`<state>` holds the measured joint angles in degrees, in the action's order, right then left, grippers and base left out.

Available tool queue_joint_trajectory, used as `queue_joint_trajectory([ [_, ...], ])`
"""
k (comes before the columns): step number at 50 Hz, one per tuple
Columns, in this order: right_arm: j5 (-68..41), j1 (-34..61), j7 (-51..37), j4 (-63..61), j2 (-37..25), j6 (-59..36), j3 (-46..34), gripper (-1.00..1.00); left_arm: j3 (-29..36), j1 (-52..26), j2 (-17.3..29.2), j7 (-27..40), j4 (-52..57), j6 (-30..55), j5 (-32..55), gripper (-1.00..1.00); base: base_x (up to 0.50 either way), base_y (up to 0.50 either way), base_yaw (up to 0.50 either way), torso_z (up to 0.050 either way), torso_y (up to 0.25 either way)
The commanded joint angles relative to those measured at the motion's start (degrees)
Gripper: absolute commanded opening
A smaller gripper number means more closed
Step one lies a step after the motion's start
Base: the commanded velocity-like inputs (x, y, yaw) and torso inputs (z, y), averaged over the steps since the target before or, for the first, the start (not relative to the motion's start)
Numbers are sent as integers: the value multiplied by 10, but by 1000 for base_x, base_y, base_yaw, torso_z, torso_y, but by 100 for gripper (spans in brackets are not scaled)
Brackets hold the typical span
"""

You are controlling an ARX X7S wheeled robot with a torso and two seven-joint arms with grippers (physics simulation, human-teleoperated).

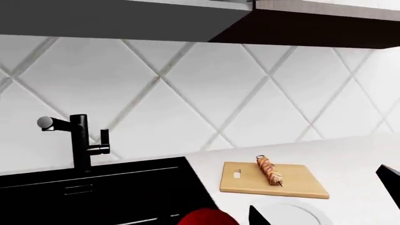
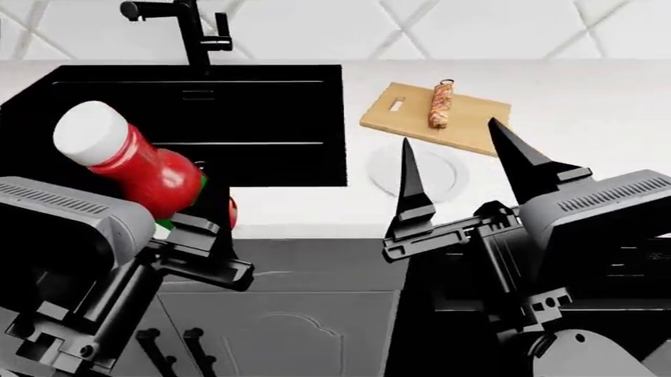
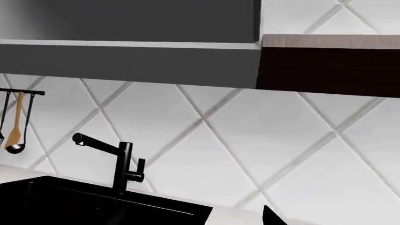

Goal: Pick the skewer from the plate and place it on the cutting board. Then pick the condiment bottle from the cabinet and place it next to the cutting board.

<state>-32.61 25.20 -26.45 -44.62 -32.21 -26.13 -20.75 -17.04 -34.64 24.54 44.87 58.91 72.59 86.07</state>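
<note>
The skewer lies across the light wooden cutting board on the white counter; the left wrist view shows the skewer on the board too. The white plate sits bare just in front of the board, and its rim also shows in the left wrist view. My left gripper is shut on the red condiment bottle, which is tilted with its white cap up-left, above the sink's front edge. My right gripper hangs open over the plate, holding nothing.
A black sink with a black faucet fills the counter's left side. Upper cabinets hang above the tiled wall. Utensils hang on a rail at the far left. Grey lower cabinet doors are below the counter edge.
</note>
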Motion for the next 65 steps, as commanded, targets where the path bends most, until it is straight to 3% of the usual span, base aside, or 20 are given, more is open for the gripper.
queue_joint_trajectory([
  [1, -1, 0, 0, 0, -1, 3, 0, 100, 0, 0, 7, 5, -2, -14, 5, -100, 29, -500, 0, 0, 0],
  [65, 1, -3, -8, -3, -10, 4, -6, 100, 38, 31, 30, -15, 1, -63, -33, -100, 68, -500, 0, 0, 0],
])
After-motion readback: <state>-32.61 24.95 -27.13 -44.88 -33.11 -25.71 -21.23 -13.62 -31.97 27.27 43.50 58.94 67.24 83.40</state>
